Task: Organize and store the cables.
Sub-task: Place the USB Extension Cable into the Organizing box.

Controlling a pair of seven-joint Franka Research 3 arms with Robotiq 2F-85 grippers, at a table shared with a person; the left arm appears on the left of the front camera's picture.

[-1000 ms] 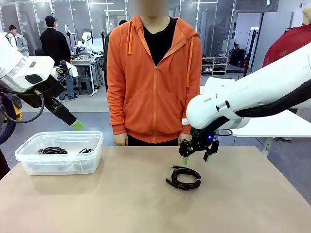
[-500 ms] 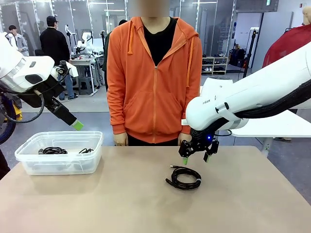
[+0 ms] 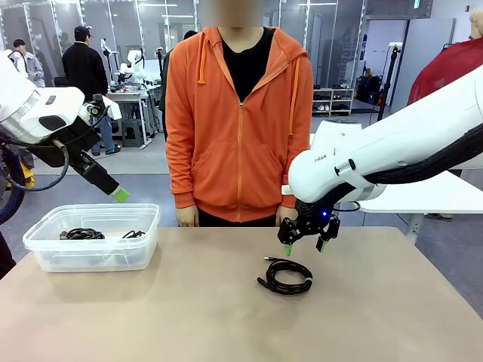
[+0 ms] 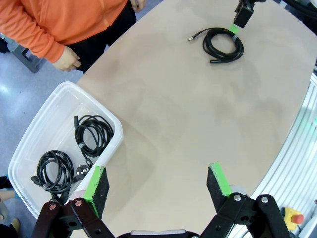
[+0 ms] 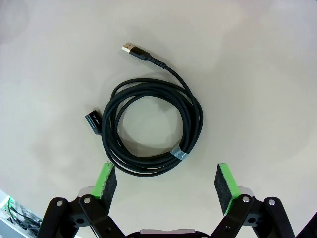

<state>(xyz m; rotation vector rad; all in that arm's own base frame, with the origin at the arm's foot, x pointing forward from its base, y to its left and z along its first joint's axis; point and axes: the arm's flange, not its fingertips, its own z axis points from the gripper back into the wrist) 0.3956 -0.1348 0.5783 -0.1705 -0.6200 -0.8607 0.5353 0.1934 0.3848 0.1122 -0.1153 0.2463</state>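
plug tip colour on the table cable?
Gold, on the cable plug; right wrist view shows it best.

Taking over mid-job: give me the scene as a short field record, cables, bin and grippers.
cable on table: one coiled cable, tied, both plugs free
bin: clear bin at table's left, two cables inside
right gripper: open, above the table cable, not touching
left gripper: open, raised over the bin's edge, empty
person: standing at far side, hands down

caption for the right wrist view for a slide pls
Open right pincer hovering above a coiled black cable lying on the table.
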